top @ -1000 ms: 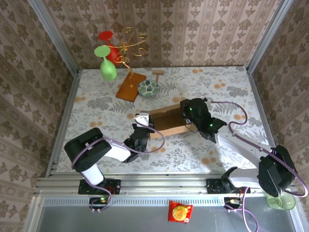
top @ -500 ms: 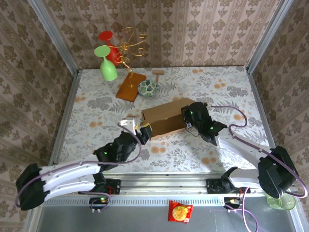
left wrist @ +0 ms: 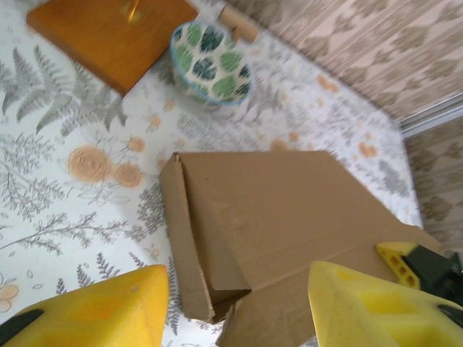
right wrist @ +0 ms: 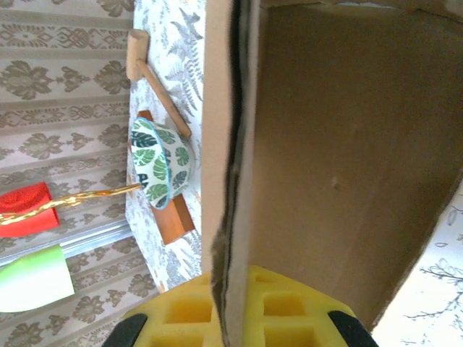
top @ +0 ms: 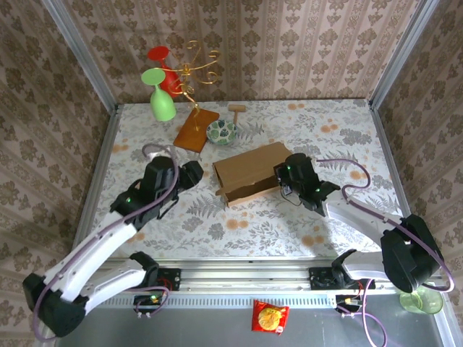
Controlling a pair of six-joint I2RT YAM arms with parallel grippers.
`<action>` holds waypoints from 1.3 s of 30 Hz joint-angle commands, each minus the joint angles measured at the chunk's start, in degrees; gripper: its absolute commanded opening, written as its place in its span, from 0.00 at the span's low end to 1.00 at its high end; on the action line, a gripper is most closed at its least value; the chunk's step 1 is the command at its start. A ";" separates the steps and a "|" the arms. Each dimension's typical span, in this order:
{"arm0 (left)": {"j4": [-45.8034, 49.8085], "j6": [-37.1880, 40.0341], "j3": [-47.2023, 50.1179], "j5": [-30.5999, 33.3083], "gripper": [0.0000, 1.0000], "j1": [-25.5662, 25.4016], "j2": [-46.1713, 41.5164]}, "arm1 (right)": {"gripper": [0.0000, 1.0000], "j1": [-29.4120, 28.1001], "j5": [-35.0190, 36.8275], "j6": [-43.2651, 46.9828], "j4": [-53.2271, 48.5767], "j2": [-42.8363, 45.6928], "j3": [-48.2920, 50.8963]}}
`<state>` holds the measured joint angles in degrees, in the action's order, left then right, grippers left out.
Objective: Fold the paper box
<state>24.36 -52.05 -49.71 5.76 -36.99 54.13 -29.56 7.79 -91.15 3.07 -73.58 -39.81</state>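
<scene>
1 grip only | paper box (top: pixel 249 172) just nearer me than the bowl (top: pixel 221 131), left end gaping | right gripper (top: pixel 282 185) clenched on its wall, left gripper (top: pixel 195 172) released, apart | risk: my 1-sided tug skews it, lid springs up.

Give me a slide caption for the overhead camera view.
The right gripper pinches the paper box while the left gripper hovers open beside it.

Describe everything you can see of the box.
The box is plain tan corrugated cardboard, creased, lying askew on the table with its lid folded down. Its left end gapes, a flap loose inside. The right end effector is shut on its right edge; the left end effector hangs open, apart from it.
</scene>
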 commanded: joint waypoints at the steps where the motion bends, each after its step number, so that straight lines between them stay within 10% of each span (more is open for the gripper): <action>1: 4.16 0.17 -3.12 -11.09 0.54 3.66 6.42 | 0.02 0.54 -1.96 1.92 -1.95 -1.20 2.88; 24: -21.61 -2.32 3.80 -22.44 0.52 3.99 32.51 | 0.31 5.15 -12.74 6.21 -7.53 -5.78 6.21; 39: -22.72 -0.35 4.82 -21.90 0.32 2.38 36.41 | 0.66 13.65 -14.07 34.92 -36.32 2.61 -9.48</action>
<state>-0.05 -53.95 -44.51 -16.36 -34.15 89.65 -18.46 -5.17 -66.17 -22.85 -73.10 -46.19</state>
